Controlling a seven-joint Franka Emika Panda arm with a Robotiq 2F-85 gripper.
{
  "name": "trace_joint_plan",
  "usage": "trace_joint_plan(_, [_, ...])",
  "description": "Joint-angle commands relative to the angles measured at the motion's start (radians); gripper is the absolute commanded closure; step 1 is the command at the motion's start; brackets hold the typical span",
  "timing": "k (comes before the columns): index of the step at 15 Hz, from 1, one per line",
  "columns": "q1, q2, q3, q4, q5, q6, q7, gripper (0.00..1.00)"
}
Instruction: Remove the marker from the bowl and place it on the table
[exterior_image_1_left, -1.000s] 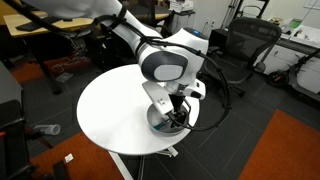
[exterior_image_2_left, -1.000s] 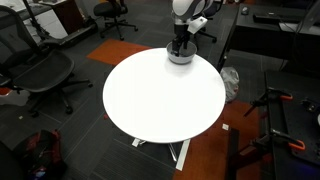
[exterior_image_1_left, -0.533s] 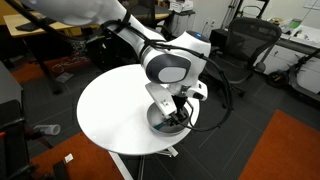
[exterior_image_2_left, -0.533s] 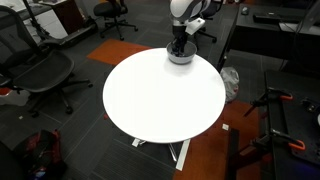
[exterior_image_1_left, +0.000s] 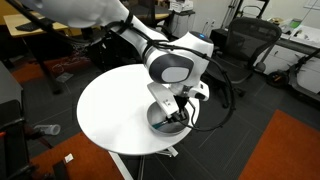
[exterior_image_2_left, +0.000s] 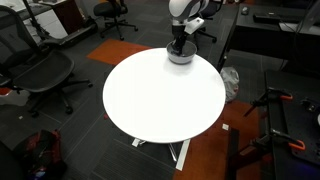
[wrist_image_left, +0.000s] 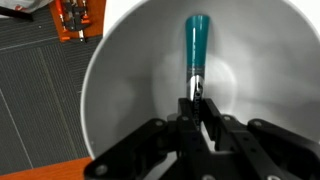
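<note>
Marker in bowl, long axis straight out from jaws (teal end far); jaws clamped on dark near end. Next: lift clear, onto table.

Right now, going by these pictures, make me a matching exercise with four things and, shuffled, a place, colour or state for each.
Things:
1. marker
2. bowl
3. table
4. gripper

Descriptions:
A. round white top that bears the dish
B. teal end, lying inside the dish
C. reaching down, fingers closed on a slim stick
D. pale and shallow, near the tabletop's edge

Pairs: 1-B, 2-D, 3-A, 4-C
</note>
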Motion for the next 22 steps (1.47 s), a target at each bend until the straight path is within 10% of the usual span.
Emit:
trace_joint_plan(1, [0.003,-0.027,-0.002,-0.010,0.010,-0.028,0.033,0.95])
trace_joint_plan(22, [0.181,-0.482,-0.044,-0.560,-0.052,0.223,0.261,0.95])
